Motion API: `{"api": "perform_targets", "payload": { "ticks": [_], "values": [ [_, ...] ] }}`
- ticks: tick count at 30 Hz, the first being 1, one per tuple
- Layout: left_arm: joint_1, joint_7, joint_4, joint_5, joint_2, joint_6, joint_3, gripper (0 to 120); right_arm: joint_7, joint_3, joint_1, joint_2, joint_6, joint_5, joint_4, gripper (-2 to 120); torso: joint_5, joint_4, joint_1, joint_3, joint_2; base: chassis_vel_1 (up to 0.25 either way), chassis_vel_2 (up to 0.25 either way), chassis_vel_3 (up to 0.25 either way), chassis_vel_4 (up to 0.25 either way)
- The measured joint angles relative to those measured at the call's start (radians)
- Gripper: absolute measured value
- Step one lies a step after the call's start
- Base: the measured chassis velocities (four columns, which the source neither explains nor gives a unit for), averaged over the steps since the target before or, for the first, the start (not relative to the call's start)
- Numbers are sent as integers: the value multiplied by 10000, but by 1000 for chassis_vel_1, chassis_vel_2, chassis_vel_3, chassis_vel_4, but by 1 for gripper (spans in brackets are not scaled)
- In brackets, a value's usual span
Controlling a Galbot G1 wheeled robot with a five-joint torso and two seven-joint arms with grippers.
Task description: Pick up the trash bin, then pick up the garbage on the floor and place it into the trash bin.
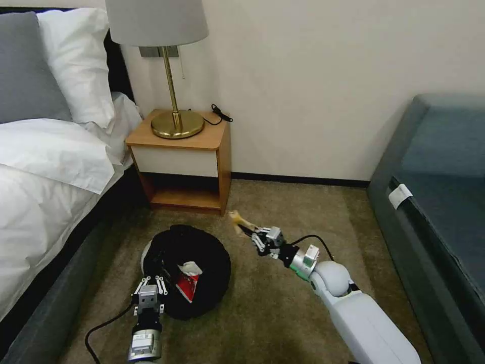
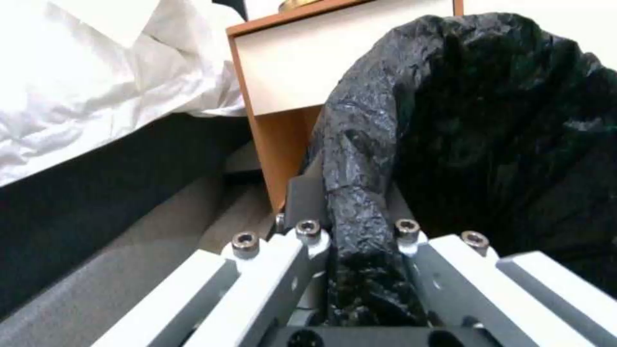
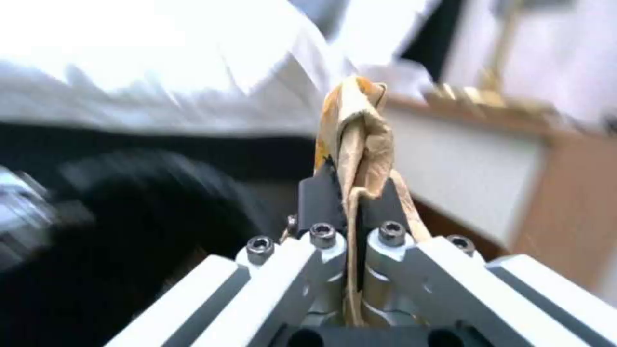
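Bed [image 1: 45,167] on left, sofa [image 1: 439,202] on right, nightstand [image 1: 184,156] with lamp [image 1: 166,65] against wall. Trash bin [image 1: 189,270] held tilted above carpet before nightstand — snack bag [image 1: 188,280] inside. Left gripper [image 1: 150,285] clenched on bin's left rim, black bag [image 2: 360,193] pinched between fingers [image 2: 302,193]. Right gripper [image 1: 252,233] right of bin, above floor — clamped on brown paper wad [image 3: 356,140].

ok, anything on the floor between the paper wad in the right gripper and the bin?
Nothing: head view shows bare carpet between the brown paper wad and the trash bin.
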Motion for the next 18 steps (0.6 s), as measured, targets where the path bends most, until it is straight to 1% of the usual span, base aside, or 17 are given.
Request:
{"api": "perform_targets", "payload": {
  "ticks": [1,2,4,6,9,11,13,15,18],
  "values": [
    [16,-14,-26,30,-14,-4,0,4,-50,-157,-145,-23,-46,49,603,0,0,0,0,0,0,0,0,0,0],
    [25,-20,-42,51,-20,-4,0,4,-93,-219,-208,-23,-60,54,816,0,-1,0,0,0,0,0,0,0,0],
    [33,-22,-57,69,-25,-4,3,4,-138,-277,-258,-22,-69,57,987,0,1,0,0,0,0,0,0,0,0],
    [73,-45,-136,160,-47,-6,19,4,-319,-511,-459,-5,-98,99,1555,0,1,-1,0,0,0,0,0,0,0],
    [124,-58,-199,234,-74,-6,52,4,-462,-782,-641,51,-120,207,1905,0,0,-1,0,0,0,0,0,0,0],
    [149,-64,-233,286,-96,-6,63,4,-555,-939,-776,152,-119,203,1978,0,1,-1,0,0,0,0,0,0,0],
    [204,-72,-310,363,-121,-7,119,4,-798,-1121,-1044,432,-1,-74,1955,0,2,0,0,0,0,0,0,0,0],
    [215,-76,-330,374,-123,-8,135,4,-843,-1175,-1122,497,37,-152,1925,0,2,0,0,0,0,0,0,0,0],
    [250,-137,-401,466,-148,-7,285,4,-970,-1464,-1422,890,233,-597,1597,0,2,-1,0,0,0,0,0,0,0]
  ]
}}
